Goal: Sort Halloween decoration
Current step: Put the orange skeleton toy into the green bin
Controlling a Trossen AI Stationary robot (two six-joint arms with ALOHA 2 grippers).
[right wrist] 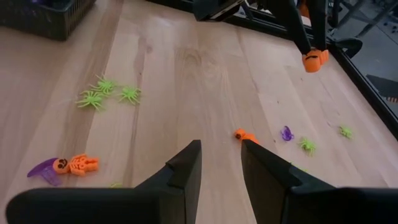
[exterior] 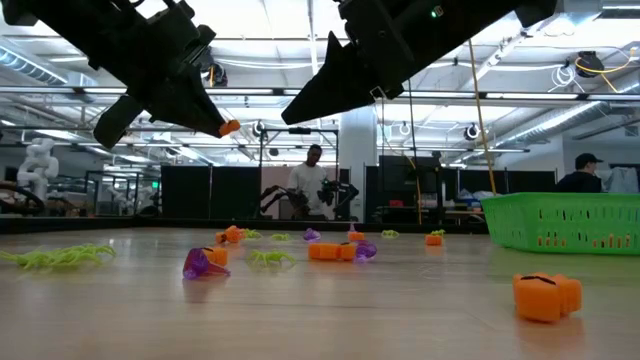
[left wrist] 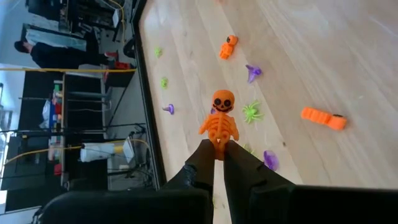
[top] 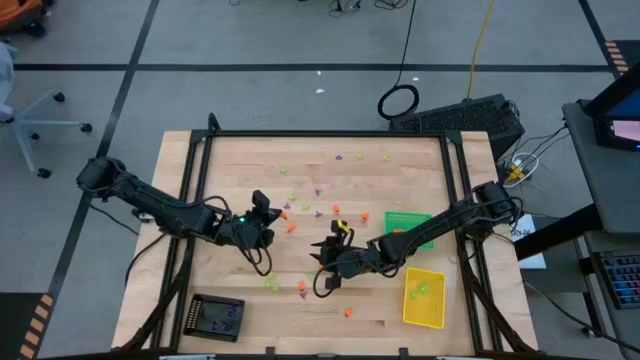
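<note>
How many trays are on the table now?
3. The green tray sits right of centre, partly under the right arm; the yellow tray just below it in the high view; the black tray at lower left. None seems hidden.

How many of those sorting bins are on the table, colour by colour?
Green tray: 1
Yellow tray: 1
Black tray: 1
Total: 3

Grey floor (top: 300,40) with dark lines; office chair (top: 30,125) at left.
</note>
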